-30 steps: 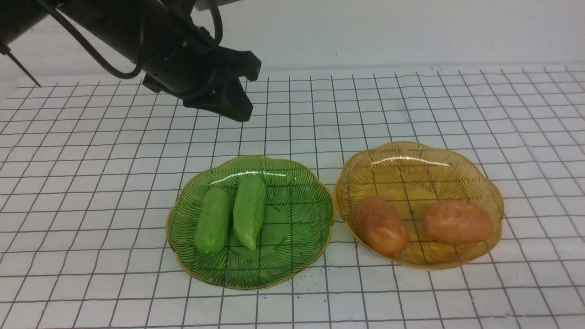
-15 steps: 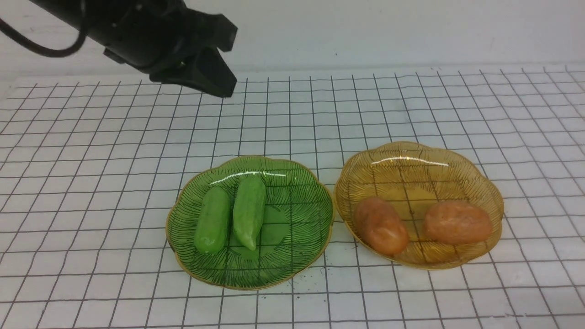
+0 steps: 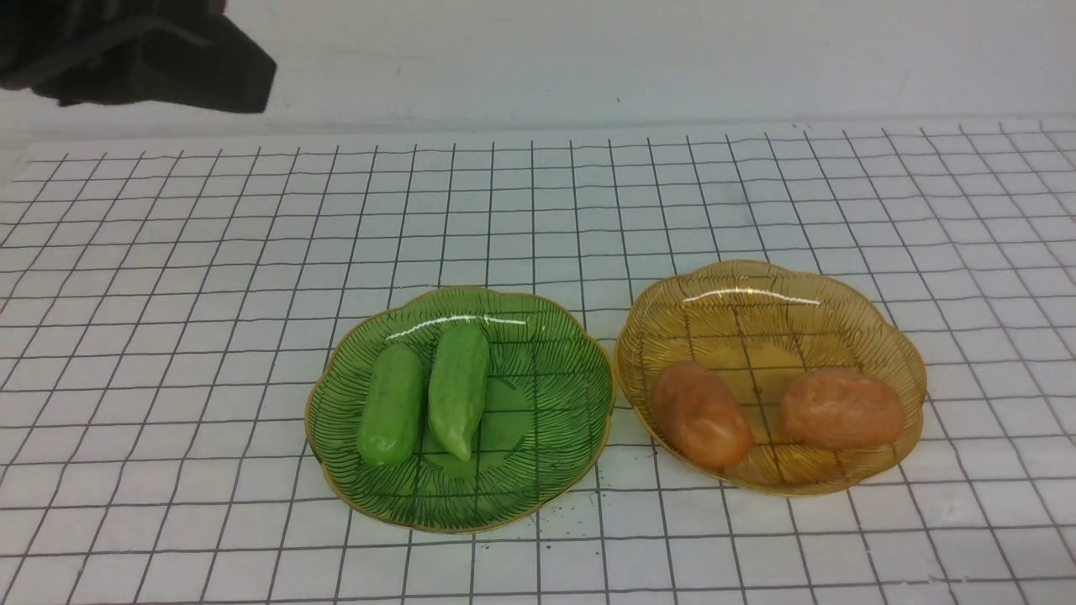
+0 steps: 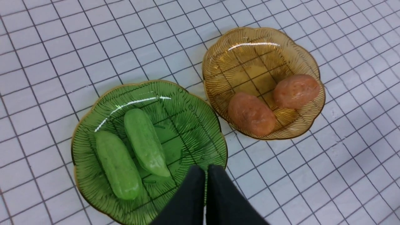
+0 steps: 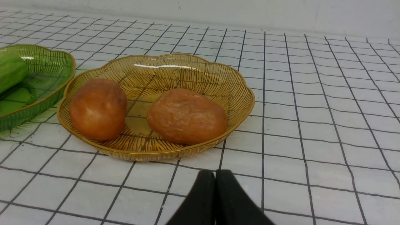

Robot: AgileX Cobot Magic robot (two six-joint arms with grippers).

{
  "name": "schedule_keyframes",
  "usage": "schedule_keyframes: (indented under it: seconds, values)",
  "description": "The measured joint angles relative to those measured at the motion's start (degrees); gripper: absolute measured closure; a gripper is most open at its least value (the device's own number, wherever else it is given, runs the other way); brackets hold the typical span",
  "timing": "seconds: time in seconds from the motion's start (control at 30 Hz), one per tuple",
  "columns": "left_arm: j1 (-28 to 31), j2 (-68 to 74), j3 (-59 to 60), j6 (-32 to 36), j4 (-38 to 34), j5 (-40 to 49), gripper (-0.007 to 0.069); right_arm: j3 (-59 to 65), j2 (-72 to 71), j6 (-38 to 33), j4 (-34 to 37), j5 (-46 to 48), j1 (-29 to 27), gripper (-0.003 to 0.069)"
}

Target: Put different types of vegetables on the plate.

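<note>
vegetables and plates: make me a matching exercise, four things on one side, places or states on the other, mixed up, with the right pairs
Things
1. cucumber pieces
2. potato lumps
3. left tool
4. green plate

Places and states
A. shut, holding nothing
B. on the amber plate
C. under the cucumber pieces
D. side by side on green

Right pairs
1-D
2-B
3-A
4-C

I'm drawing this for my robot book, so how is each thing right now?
left gripper: shut, nothing held
right gripper: shut, nothing held
green plate: upright, holding two toy cucumbers
amber plate: upright, holding two toy potatoes
toy cucumbers: lying down
toy potatoes: lying down
</note>
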Motion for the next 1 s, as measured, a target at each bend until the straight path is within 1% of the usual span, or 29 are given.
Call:
schedule_keyframes:
  seconds: [0.07,0.1,0.13,0.23,0.37,0.4,0.47,0.57,0.63,0.7,0.8,1.0]
  values:
    - [0.0,-5.2,3.2,-0.3,0.7,0.0,0.0632,0.0,0.0,0.0,0.0,0.0,-1.0,0.0673]
    - [0.0,-5.6,3.5,-0.3,0.7,0.0,0.0632,0.0,0.0,0.0,0.0,0.0,-1.2,0.0673]
    - [0.0,-9.1,6.1,-0.3,1.4,0.1,0.0632,0.0,0.0,-0.1,0.0,0.0,-2.7,0.0673]
    - [0.0,-14.5,10.8,-0.3,2.5,0.2,0.0632,0.0,0.0,-0.2,0.0,0.0,-4.7,0.0673]
    - [0.0,-19.8,16.1,-0.3,4.9,0.2,0.0632,0.0,0.0,-0.2,0.0,0.0,-5.0,0.0673]
    - [0.0,-23.4,19.7,-0.3,6.1,-0.3,0.0632,0.0,0.0,-0.2,0.0,0.0,-4.9,0.0673]
    - [0.0,-26.9,24.7,-0.7,6.8,-2.7,0.0632,0.0,0.0,-0.2,0.1,0.0,-4.3,0.0673]
    - [0.0,-34.3,35.9,-0.8,6.2,-10.3,0.0632,0.0,0.0,-0.2,0.1,0.0,-2.7,0.0673]
    - [0.0,-36.3,39.1,-0.8,6.1,-12.6,0.0632,0.0,0.0,-0.2,0.1,0.0,-2.4,0.0673]
    - [0.0,-40.5,45.7,-0.8,6.1,-18.6,0.0632,0.0,0.0,-0.2,0.1,0.0,-2.0,0.0673]
    - [0.0,-43.3,49.9,-0.7,6.1,-23.6,0.0632,0.0,0.0,-0.2,0.1,0.0,-1.8,0.0673]
    - [0.0,-44.2,51.8,-0.7,6.1,-26.8,0.0632,0.0,0.0,-0.2,0.1,0.0,-1.7,0.0673]
